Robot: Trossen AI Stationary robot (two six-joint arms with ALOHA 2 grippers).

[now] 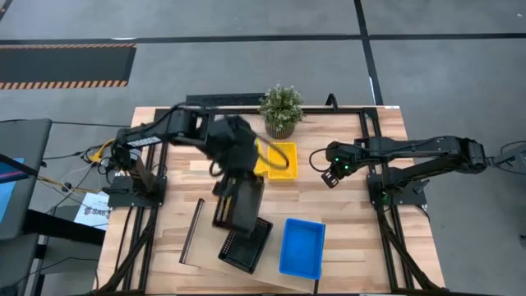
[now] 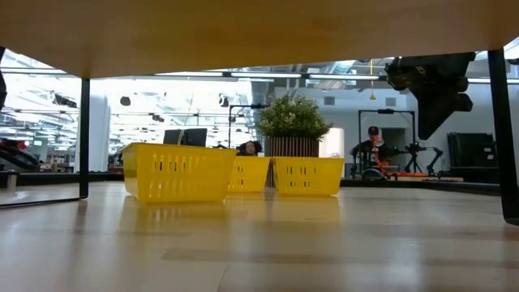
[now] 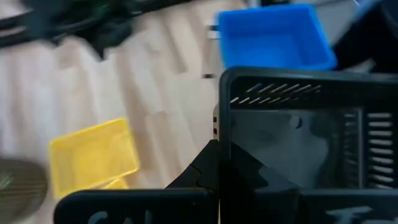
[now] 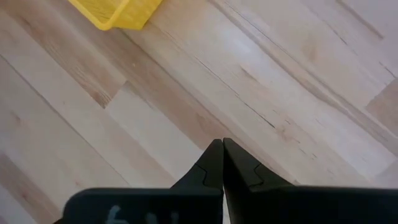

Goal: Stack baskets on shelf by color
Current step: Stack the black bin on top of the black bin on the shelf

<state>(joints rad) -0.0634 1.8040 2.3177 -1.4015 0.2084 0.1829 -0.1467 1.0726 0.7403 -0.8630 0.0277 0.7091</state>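
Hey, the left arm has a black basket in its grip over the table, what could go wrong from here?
1. The left gripper holds the black basket only by its rim, so it may tilt or slip out.
2. A second black basket lies askew on the shelf right below; a lowered basket could catch on it instead of nesting.
3. The blue basket sits close beside it and might get nudged.

The right gripper waits, shut, above bare table.

A green potted plant in a dark slatted pot (image 1: 281, 110) stands on the planked light-wood worktop (image 1: 177, 185), near the left end effector.
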